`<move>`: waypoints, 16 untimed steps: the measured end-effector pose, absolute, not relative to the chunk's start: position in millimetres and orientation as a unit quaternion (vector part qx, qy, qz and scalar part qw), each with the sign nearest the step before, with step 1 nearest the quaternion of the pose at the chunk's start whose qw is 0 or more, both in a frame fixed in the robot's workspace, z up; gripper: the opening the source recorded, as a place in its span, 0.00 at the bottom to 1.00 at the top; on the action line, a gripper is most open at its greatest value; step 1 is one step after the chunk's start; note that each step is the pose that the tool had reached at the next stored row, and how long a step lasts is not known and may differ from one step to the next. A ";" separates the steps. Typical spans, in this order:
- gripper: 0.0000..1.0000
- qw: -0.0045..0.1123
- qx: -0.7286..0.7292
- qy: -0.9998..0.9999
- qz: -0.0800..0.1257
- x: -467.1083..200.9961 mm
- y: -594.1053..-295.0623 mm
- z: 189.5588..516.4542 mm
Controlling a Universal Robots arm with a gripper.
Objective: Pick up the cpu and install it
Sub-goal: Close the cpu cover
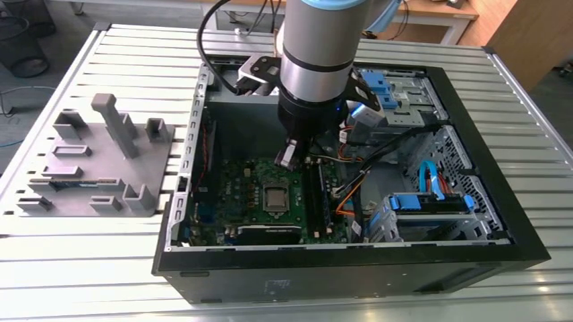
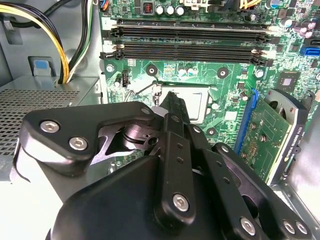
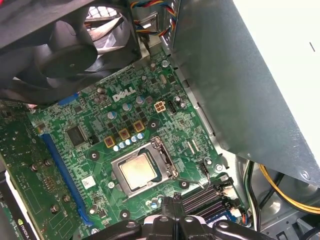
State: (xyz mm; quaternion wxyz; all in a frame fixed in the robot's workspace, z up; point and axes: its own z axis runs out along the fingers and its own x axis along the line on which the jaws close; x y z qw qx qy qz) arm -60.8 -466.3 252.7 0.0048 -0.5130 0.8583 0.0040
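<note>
The cpu (image 3: 138, 170) sat flat in the socket frame (image 3: 142, 172) on the green motherboard (image 3: 100, 150), pale metal top up, roughly at the board's middle. In the exterior view it showed as a small light square (image 1: 275, 196) just below the arm's tip. It looked seated square inside the frame, but whether the frame's latch was closed over it I could not tell.

Handling call: thin, stiff, light, with a smooth metal lid likely to be slippery. Underside contacts and socket pins are probably fragile, so any hold should be by two opposite edges and kept level, never pressed on the face or dragged sideways.

The gripper (image 3: 172, 220) hung over the motherboard, just beside the socket frame on the side toward the long black memory slots (image 2: 190, 42), not touching the cpu. The fingers (image 2: 172, 107) seemed drawn narrow, close together, with nothing between them. The tip pointed down at the frame's edge in the second wrist view.

Around the socket frame: a blue slot strip (image 3: 60, 175) and a graphics card (image 2: 265, 135) on a side next to the one with the memory slots, and a black fan (image 3: 75, 45) further off. The motherboard lay inside an open computer case (image 1: 465, 258) on a slatted tabletop (image 1: 90, 268). A grey fixture block (image 1: 94, 161) stood on the tabletop, close beside the case, at the exterior view's left.
</note>
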 end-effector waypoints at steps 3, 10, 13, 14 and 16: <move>0.11 0.005 -0.513 0.858 0.004 -60.8 -466.3 252.7; 0.11 0.005 -0.513 0.858 0.004 -60.9 -467.3 252.7; 0.11 0.005 -0.513 0.858 0.004 -61.4 -470.6 252.7; 0.11 0.005 -0.513 0.858 0.004 -61.7 -471.7 252.6; 0.11 0.006 -0.513 0.858 0.003 -63.5 -473.8 252.6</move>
